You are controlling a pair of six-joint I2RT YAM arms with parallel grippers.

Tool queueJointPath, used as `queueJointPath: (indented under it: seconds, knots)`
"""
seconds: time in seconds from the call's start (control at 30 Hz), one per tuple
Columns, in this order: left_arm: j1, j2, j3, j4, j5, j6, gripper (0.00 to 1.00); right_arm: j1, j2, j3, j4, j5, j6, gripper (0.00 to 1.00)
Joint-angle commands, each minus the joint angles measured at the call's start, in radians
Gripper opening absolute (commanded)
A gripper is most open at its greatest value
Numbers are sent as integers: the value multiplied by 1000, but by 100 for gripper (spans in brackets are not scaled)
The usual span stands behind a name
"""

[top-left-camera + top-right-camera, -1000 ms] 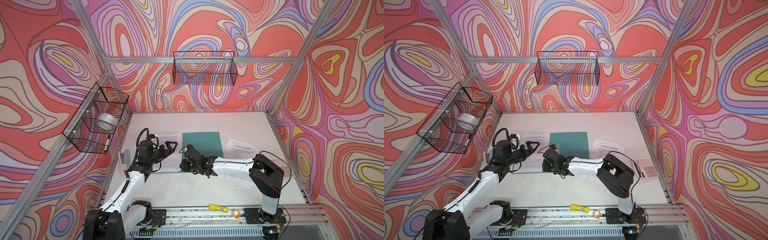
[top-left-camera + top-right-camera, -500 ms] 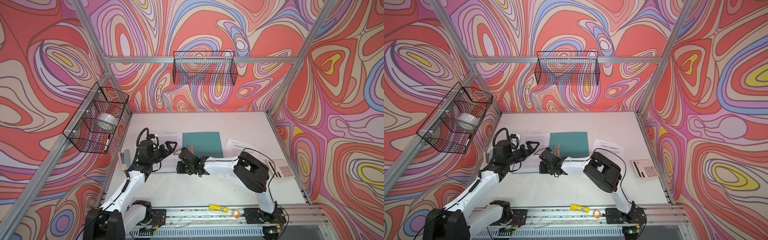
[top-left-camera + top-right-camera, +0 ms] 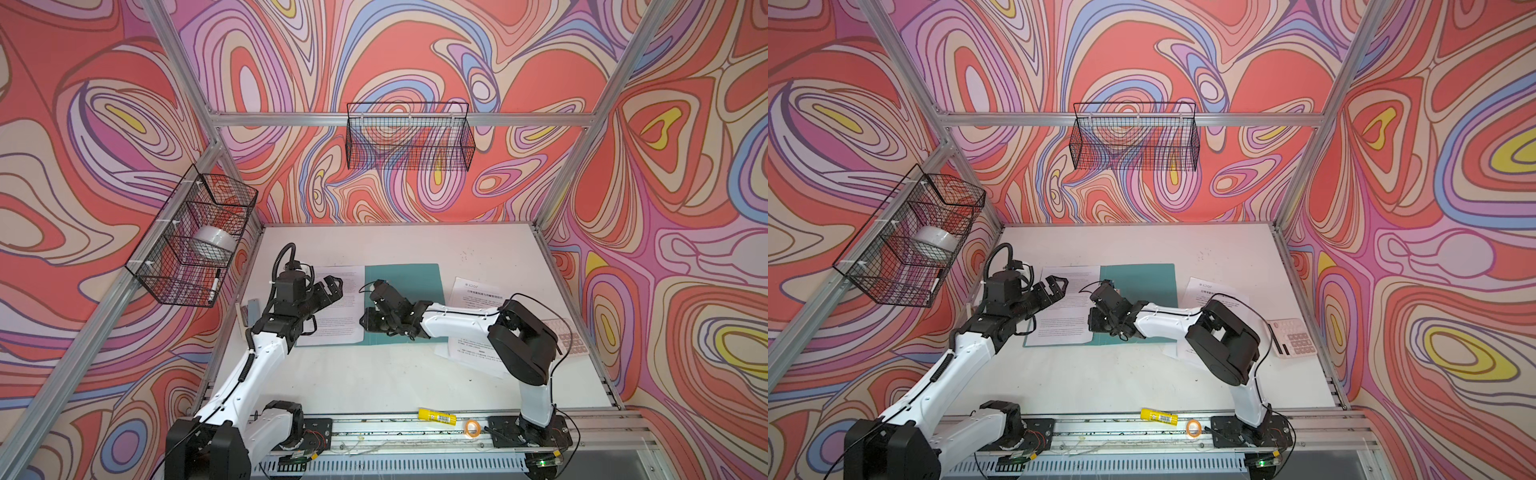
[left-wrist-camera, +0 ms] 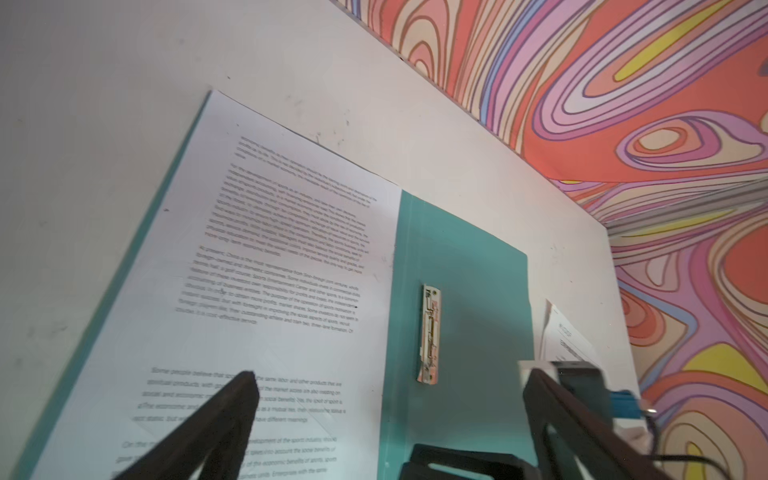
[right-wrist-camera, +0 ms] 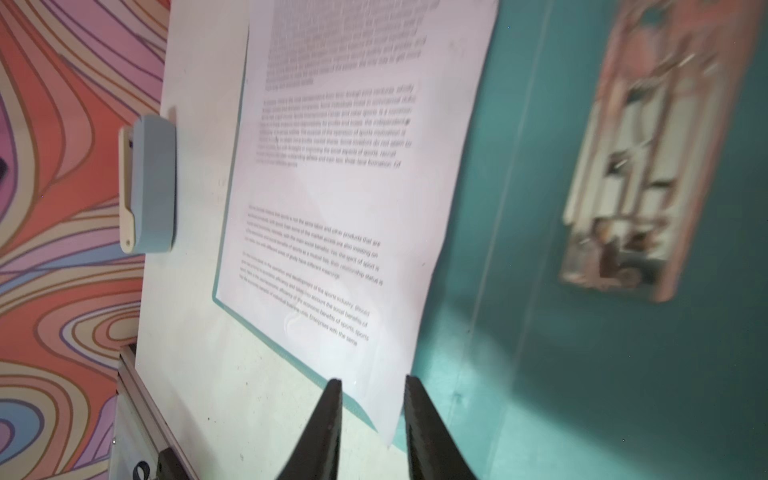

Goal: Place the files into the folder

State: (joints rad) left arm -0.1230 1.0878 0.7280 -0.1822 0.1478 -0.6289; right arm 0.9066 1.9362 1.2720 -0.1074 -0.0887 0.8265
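Observation:
The teal folder (image 3: pixel 411 282) (image 3: pixel 1150 282) lies open and flat on the table, with its metal clip (image 4: pixel 430 332) (image 5: pixel 648 166) on the bare right half. One printed white sheet of the files (image 3: pixel 345 316) (image 3: pixel 1067 320) (image 4: pixel 291 257) (image 5: pixel 353 187) covers its left half. More files (image 3: pixel 478 295) (image 3: pixel 1212 291) lie to the right under the right arm. My left gripper (image 3: pixel 337 289) (image 3: pixel 1061 286) (image 4: pixel 390 376) hovers wide open over the sheet. At the sheet's near corner by the spine, my right gripper (image 3: pixel 363 326) (image 3: pixel 1092 322) (image 5: pixel 372 384) stands slightly open, holding nothing.
A grey stapler-like object (image 3: pixel 252 309) (image 5: pixel 151 183) sits at the table's left edge. A calculator (image 3: pixel 569 336) (image 3: pixel 1293 336) lies at the right edge. On the front rail are a yellow glue stick (image 3: pixel 436 415) and a tape ring (image 3: pixel 471 427). Wire baskets (image 3: pixel 407 141) hang on the walls.
The right gripper's jaws have parted from shut at the sheet's near corner. Its elbow swung left, then back right. The left arm has shifted a little left and back, its gripper turning.

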Motion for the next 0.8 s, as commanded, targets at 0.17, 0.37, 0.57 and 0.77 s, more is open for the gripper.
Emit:
queueJointPath:
  seconds: [0.17, 0.37, 0.57, 0.77]
  knots:
    - [-10, 89, -51, 112, 19, 4, 95, -90, 13, 162, -237, 194, -244, 19]
    - [-135, 131, -119, 268, 55, -90, 88, -140, 131, 331, -289, 198, -299, 14]
    - [-152, 203, -148, 297, 48, -86, 85, -149, 263, 525, -396, 168, -347, 12]
    - [-152, 288, -158, 363, 119, -79, 82, -158, 312, 564, -435, 165, -347, 7]
